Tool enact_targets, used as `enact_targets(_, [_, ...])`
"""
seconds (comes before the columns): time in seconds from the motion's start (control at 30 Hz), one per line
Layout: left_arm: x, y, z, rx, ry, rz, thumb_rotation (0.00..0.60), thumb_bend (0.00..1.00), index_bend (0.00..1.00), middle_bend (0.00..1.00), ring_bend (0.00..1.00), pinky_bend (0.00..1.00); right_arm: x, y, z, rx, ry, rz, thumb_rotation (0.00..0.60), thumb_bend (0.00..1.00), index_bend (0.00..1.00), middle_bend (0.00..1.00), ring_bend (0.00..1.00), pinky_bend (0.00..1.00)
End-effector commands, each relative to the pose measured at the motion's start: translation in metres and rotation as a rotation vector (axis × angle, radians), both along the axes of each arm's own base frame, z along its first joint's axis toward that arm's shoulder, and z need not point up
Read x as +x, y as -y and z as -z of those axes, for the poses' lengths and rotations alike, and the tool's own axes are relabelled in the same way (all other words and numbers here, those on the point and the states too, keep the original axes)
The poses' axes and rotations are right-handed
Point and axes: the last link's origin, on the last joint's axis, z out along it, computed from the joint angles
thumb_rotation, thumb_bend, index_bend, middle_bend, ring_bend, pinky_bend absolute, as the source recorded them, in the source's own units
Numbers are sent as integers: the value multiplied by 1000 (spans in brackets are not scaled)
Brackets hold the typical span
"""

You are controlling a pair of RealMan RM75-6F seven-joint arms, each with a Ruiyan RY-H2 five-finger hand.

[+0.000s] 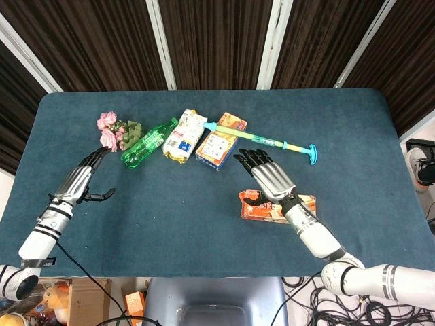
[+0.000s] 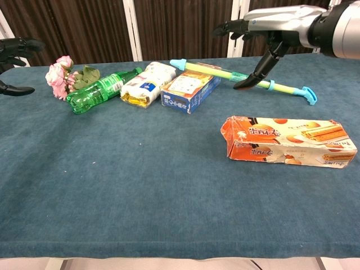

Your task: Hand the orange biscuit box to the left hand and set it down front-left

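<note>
We see the orange biscuit box [image 2: 289, 142] lying flat on its long side on the blue worktop [image 2: 140, 185], toward the right, label up, one end w/ a torn-looking edge. Nothing grips it.

Right hand [image 1: 270, 178] hangs above the box, palm down, fingers [image 1: 248, 159] spread & released, holding nothing. In the head view the hand covers the box's middle; in the chest view the hand [image 2: 270, 31] sits well above the box, thumb pointing down, clear air between them. So: over the box, not touching.

Left hand [image 1: 85, 180] is at the far left of the worktop, well apart from the box. Fingers straight, thumb out to the side, nothing in them. Chest view catches only its dark fingertips [image 2: 17, 48] at the left edge.

Rest, along the back in a loose row: pink flowers [image 1: 112, 129], green bottle [image 1: 148, 142] on its side just beside them, white packet [image 1: 183, 136], blue-&-orange carton [image 1: 221, 139], and a long water squirter [image 1: 262, 140] w/ teal ends resting across the carton's far corner. Left fingertips near the flowers; touching or not, can't tell.
</note>
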Motion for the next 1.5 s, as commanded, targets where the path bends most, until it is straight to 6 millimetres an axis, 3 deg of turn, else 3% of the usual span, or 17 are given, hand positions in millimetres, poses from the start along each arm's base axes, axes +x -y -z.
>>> enact_targets(0.03, [1,3,-3,2,-9,9,600,283,0,0,0,93,-3,1,3,-3,-14,1,600,134,0,0,0,0])
enact_targets(0.23, [-13,31,-32,34,-202,71,600,282,0,0,0,55,-39,-18,-17,-74,-168,3,600,134,0,0,0,0])
enact_targets(0.37, [-24,71,-49,57,-298,72,600,283,0,0,0,42,-85,-38,-35,-67,-258,82,600,134,0,0,0,0])
enact_targets(0.5, [-33,99,-47,62,-275,73,600,283,0,0,0,30,-125,-48,-46,-48,-285,165,600,133,0,0,0,0])
enact_targets(0.67, [-43,110,-38,30,-272,58,600,284,0,0,0,30,-160,-53,-41,-1,-265,232,600,131,0,0,0,0])
enact_targets(0.97, [-50,111,-31,13,-306,41,600,284,0,0,0,29,-185,-56,-21,68,-238,254,600,128,0,0,0,0])
enact_targets(1.3, [-55,112,-32,11,-325,19,600,284,0,0,0,30,-187,-45,8,89,-165,252,600,127,6,17,4,12])
enact_targets(1.33, [-55,113,-33,13,-327,17,600,284,0,0,0,29,-186,-42,10,77,-160,249,600,127,36,47,26,43])
enact_targets(1.5, [-56,115,-35,11,-331,13,600,284,0,0,0,29,-187,-38,17,49,-155,239,600,139,560,470,477,538])
